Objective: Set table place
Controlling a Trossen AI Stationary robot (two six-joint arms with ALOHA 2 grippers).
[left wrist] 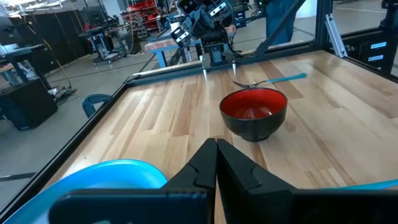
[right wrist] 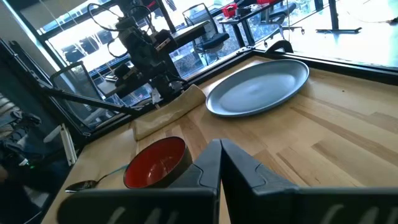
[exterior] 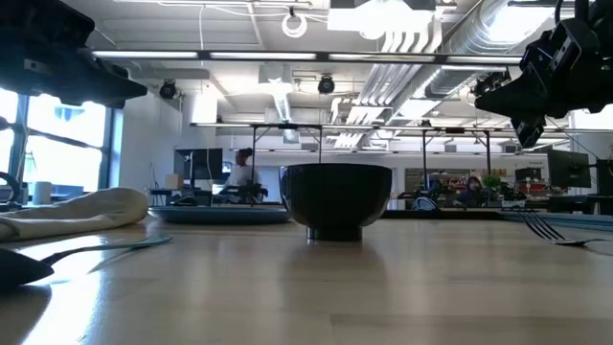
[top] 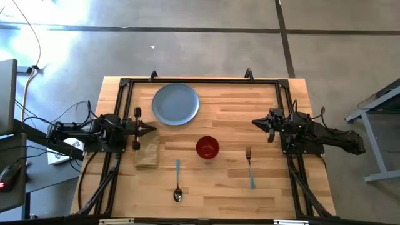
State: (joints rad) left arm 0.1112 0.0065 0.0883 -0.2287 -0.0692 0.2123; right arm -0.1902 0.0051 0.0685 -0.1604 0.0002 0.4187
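Note:
A round blue-grey plate [top: 175,104] lies flat at the table's far left-centre. A small red bowl [top: 207,147] stands upright mid-table. A spoon with a teal handle [top: 177,180] lies near the front, a fork with a teal handle [top: 250,166] to the bowl's right. My left gripper [top: 154,129] is shut and empty above the table's left side, over a tan folded cloth [top: 147,150]. My right gripper [top: 255,122] is shut and empty above the table's right side. The plate [right wrist: 258,89] and bowl [right wrist: 157,162] also show in the right wrist view.
The tan folded cloth [right wrist: 166,111] lies at the left between plate and spoon. A black rail frame [top: 200,80] edges the wood table [top: 225,187]. Bare wood shows between the bowl and the near edge and to the plate's right.

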